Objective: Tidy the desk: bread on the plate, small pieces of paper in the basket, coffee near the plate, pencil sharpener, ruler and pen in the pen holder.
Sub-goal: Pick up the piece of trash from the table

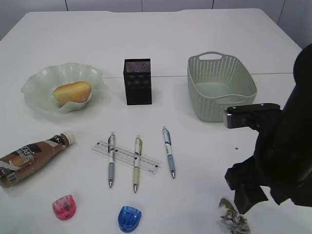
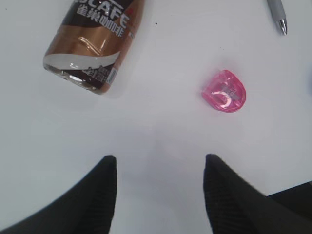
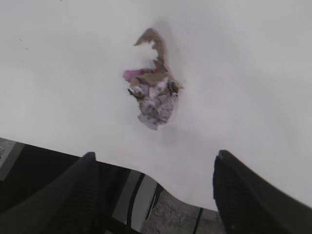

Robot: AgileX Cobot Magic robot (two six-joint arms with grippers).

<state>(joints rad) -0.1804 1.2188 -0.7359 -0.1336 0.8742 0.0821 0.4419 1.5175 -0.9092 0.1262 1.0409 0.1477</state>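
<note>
The bread [image 1: 71, 92] lies on the green plate [image 1: 34, 83] at the back left. The coffee [image 1: 30, 157] lies on its side at the left edge, also seen as the coffee [image 2: 95, 41] in the left wrist view. Ahead of my open, empty left gripper [image 2: 160, 157] is a pink pencil sharpener [image 2: 224, 91]. A blue pencil sharpener [image 1: 129, 218] lies near the front. The clear ruler [image 1: 126, 157] lies under two pens [image 1: 111, 160], a third pen [image 1: 168, 151] beside it. My right gripper [image 3: 156, 155] is open just short of a piece of paper [image 3: 153, 97] by the desk's front edge.
The black pen holder [image 1: 137, 81] stands mid-desk and the basket [image 1: 220, 87] at back right, nothing showing inside it. The right arm [image 1: 278, 156] fills the right side of the exterior view. Below the desk's front edge the floor [image 3: 180, 214] shows.
</note>
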